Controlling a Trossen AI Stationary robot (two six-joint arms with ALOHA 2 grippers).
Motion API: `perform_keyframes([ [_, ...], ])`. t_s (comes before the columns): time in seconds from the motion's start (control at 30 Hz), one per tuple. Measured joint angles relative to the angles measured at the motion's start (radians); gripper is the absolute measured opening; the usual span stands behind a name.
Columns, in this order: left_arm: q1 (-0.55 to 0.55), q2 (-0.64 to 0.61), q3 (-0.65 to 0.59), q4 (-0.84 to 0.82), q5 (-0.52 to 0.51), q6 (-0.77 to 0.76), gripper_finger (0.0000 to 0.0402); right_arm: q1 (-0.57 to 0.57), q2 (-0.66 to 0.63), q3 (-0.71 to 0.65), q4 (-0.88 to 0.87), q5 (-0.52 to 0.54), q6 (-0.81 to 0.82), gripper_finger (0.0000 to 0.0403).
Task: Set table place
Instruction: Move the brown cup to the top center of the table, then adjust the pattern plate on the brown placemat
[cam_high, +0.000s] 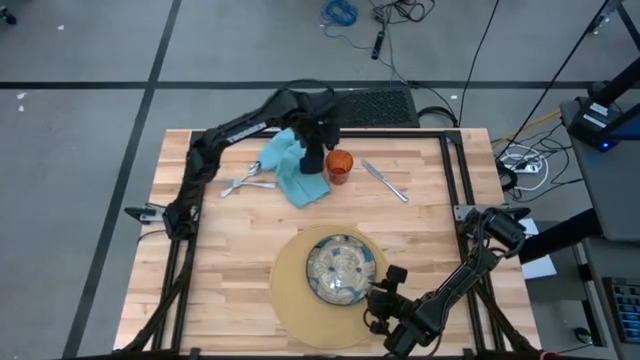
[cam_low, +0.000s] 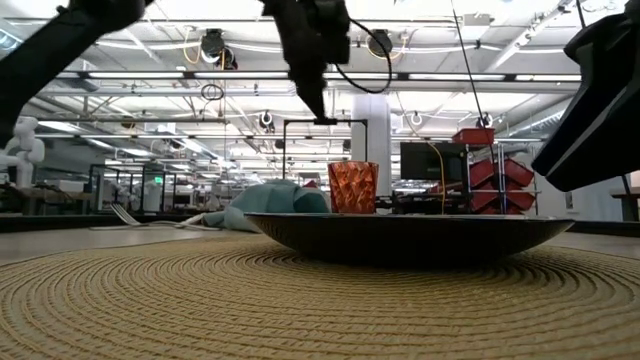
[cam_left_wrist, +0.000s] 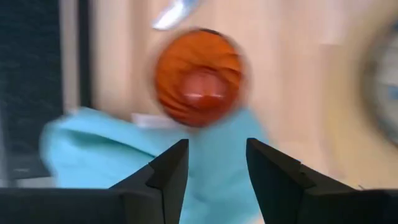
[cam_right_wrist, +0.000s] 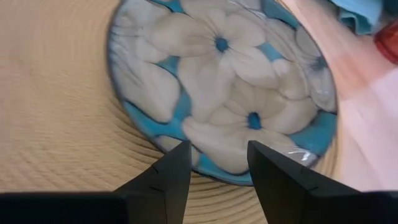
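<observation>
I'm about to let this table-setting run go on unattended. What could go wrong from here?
The left hand hangs part open over the napkin beside the orange cup, so a careless move could tip it.

The cup stands against the crumpled napkin; dragging the cloth could topple it.

The right hand hovers part open over the bowl and could knock its rim.

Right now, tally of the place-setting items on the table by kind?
Mat: 1
Bowl: 1
Napkin: 1
Cup: 1
Knife: 1
Other cutlery left of the napkin: 2, which I take for fork and spoon
Total: 7
</observation>
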Motion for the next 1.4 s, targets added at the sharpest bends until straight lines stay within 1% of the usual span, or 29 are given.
perform_keyframes([
  [0.1, -0.04, -0.043, -0.025, -0.074, 0.036, -0.061, 0.0144, 0.0, -0.011, 0.0, -0.029, 0.001, 0.0, 0.0148],
  [0.23, -0.132, -0.033, -0.064, -0.15, 0.042, -0.12, 0.0144, -0.005, -0.031, 0.0, -0.079, -0.004, 0.03, 0.0148],
  [0.33, -0.221, -0.037, -0.179, -0.108, 0.058, -0.122, 0.0144, -0.003, -0.035, 0.0, -0.101, -0.038, 0.065, 0.0148],
  [0.4, -0.27, -0.038, -0.27, -0.077, 0.058, -0.154, 0.0144, 0.008, -0.035, -0.003, -0.076, -0.066, 0.08, 0.0148],
  [0.47, -0.303, -0.049, -0.379, 0.02, 0.038, -0.198, 0.0141, 0.025, -0.036, -0.011, -0.025, -0.079, 0.081, 0.0148],
  [0.53, -0.321, -0.107, -0.506, 0.182, -0.004, -0.252, 0.0137, 0.043, -0.036, -0.011, -0.025, -0.075, 0.113, 0.0148],
  [0.6, -0.326, -0.201, -0.643, 0.359, -0.03, -0.313, 0.0133, 0.06, -0.036, -0.011, -0.073, -0.071, 0.188, 0.0148],
  [0.7, -0.319, -0.367, -0.882, 0.609, -0.027, -0.409, 0.013, 0.095, -0.036, -0.011, -0.174, -0.032, 0.341, 0.0148],
  [0.77, -0.317, -0.472, -1.038, 0.787, 0.002, -0.492, 0.013, 0.122, -0.036, -0.011, -0.239, 0.0, 0.444, 0.0148],
  [0.87, -0.333, -0.596, -1.254, 1.028, 0.085, -0.648, 0.0129, 0.151, -0.043, -0.012, -0.326, 0.052, 0.602, 0.0148],
  [0.97, -0.365, -0.653, -1.423, 1.237, 0.154, -0.824, 0.0129, 0.148, -0.062, -0.012, -0.366, 0.087, 0.73, 0.0148],
  [1.03, -0.382, -0.658, -1.494, 1.33, 0.181, -0.926, 0.0129, 0.137, -0.08, -0.012, -0.362, 0.08, 0.762, 0.0148],
  [1.1, -0.398, -0.658, -1.531, 1.403, 0.192, -1.009, 0.0129, 0.128, -0.109, -0.012, -0.349, 0.06, 0.773, 0.0148],
  [1.2, -0.419, -0.66, -1.546, 1.468, 0.191, -1.062, 0.0129, 0.114, -0.166, -0.015, -0.348, 0.039, 0.777, 0.0148],
  [1.27, -0.436, -0.66, -1.553, 1.522, 0.181, -1.086, 0.0129, 0.106, -0.216, -0.051, -0.316, 0.036, 0.788, 0.0148],
  [1.33, -0.453, -0.66, -1.564, 1.566, 0.164, -1.09, 0.0129, 0.099, -0.274, -0.125, -0.203, 0.037, 0.805, 0.0148],
  [1.4, -0.474, -0.66, -1.583, 1.564, 0.141, -1.09, 0.0129, 0.098, -0.33, -0.233, -0.016, 0.036, 0.805, 0.0148],
])
